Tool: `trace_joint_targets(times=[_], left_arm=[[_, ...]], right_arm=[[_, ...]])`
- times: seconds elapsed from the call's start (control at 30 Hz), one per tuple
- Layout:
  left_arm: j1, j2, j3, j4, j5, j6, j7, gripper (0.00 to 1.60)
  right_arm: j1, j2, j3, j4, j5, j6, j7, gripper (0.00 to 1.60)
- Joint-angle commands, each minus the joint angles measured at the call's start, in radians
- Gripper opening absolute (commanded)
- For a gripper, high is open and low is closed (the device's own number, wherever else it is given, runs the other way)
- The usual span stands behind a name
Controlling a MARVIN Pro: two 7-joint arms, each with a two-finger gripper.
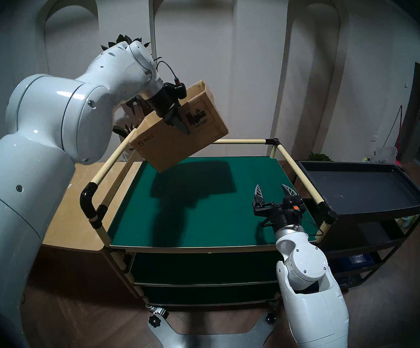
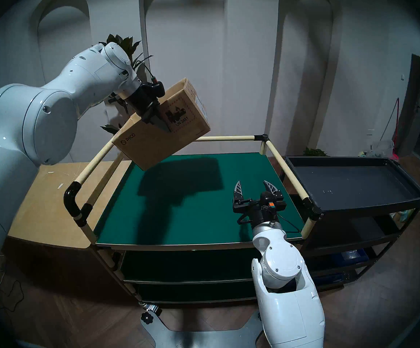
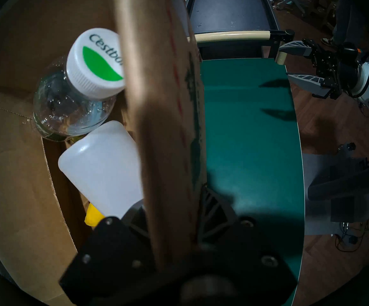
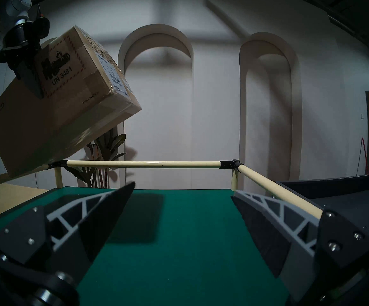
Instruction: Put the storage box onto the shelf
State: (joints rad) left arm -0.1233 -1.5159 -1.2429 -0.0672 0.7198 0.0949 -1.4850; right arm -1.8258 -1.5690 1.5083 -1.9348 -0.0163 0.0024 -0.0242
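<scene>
Shelf point(image 1: 204, 204): green top board, cream rails on three sides, black corner joints, more green boards below. Wooden counter point(image 1: 78, 214) sits just beside it on the left, black cart point(image 1: 364, 189) with a grey tray on the right.

Box point(image 1: 168, 144) hangs in the air over the shelf's far-left corner, tilted, low corner pointing down toward the board, not touching it. Its shadow falls on the green felt below. "PICO" and the "UN 3481" label face the head camera; white stickers on the right end.

Left gripper point(image 1: 179, 124) comes in from above. Its fingers pinch the box's upper wall, one outside over the label, the other inside the open top.

Right gripper point(image 1: 274, 191) is low over the shelf's near-right part, pointing about level, fingers spread, holding nothing.

Inside the box, wrist view: clear bottle point(image 3: 69, 109) with a white-and-green cap, a white plastic bottle point(image 3: 104, 164) touching it, and something yellow point(image 3: 92, 217) under that, mostly hidden.
</scene>
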Motion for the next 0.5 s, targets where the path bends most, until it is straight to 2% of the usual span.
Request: trace_joint_targets(times=[0.0, 0.47], left_arm=[[-0.013, -0.031, 0.004, -0.033, -0.004, 0.037, 0.002, 0.0], [0.075, -0.1, 0.006, -0.033, -0.009, 0.098, 0.002, 0.0]], right_arm=[[0.007, -0.001, 0.001, -0.022, 0.001, -0.007, -0.001, 1.6], [0.006, -0.001, 0.001, -0.024, 0.001, -0.007, -0.001, 1.6]])
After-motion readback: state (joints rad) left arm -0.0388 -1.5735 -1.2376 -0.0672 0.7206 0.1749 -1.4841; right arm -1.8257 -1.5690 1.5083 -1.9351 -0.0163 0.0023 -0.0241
